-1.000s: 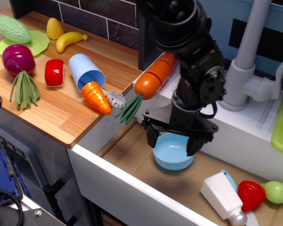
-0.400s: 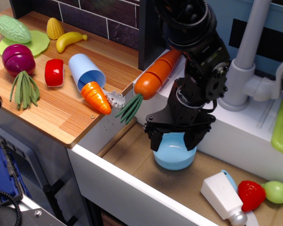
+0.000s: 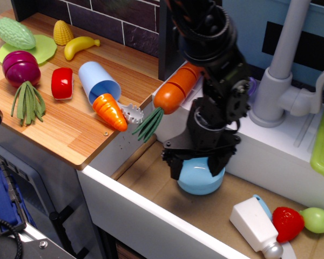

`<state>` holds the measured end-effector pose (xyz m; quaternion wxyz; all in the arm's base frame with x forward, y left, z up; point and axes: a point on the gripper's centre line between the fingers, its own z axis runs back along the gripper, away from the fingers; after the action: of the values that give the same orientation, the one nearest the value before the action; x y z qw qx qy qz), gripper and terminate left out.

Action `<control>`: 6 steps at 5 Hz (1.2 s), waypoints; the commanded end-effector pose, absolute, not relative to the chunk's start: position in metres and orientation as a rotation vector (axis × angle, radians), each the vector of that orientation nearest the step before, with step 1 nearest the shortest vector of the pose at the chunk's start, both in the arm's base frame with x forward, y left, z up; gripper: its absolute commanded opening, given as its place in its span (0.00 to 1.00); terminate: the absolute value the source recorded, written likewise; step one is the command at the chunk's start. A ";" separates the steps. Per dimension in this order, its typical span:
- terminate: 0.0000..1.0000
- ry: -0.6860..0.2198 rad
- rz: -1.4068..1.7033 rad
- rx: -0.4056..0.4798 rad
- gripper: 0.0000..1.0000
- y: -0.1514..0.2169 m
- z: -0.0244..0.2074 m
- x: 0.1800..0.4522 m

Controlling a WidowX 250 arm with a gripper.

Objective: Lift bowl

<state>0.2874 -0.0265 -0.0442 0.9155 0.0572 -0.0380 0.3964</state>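
Observation:
The light-blue bowl (image 3: 199, 181) sits on the brown sink floor (image 3: 150, 174), near the sink's back wall. My black gripper (image 3: 196, 166) reaches straight down onto it. One finger (image 3: 176, 165) is at the bowl's left rim and the other finger (image 3: 216, 164) at its right, both pressed against it. The gripper body hides part of the bowl's inside and top rim. The bowl still looks to rest on the sink floor.
A large toy carrot (image 3: 175, 86) lies on the sink edge just left of my arm. The grey faucet (image 3: 283, 65) stands to the right. A white bottle (image 3: 255, 224), a strawberry (image 3: 287, 223) and a green fruit (image 3: 316, 219) lie at the front right. The blue cup (image 3: 97, 81) and a small carrot (image 3: 110, 111) are on the wooden counter.
The gripper has come down over the bowl and its fingers have drawn in from a wide stance to the rim. The bowl's inside, visible before, is still partly visible.

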 end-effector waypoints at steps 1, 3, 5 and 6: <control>0.00 -0.121 0.848 0.101 1.00 -0.021 -0.043 0.301; 0.00 -0.111 0.891 0.078 1.00 -0.014 -0.059 0.299; 0.00 -0.106 0.919 0.058 1.00 -0.016 -0.076 0.286; 0.00 -0.125 0.952 0.079 0.00 -0.021 -0.084 0.278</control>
<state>0.2736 -0.0186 -0.0892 0.8845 0.0385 -0.0550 0.4617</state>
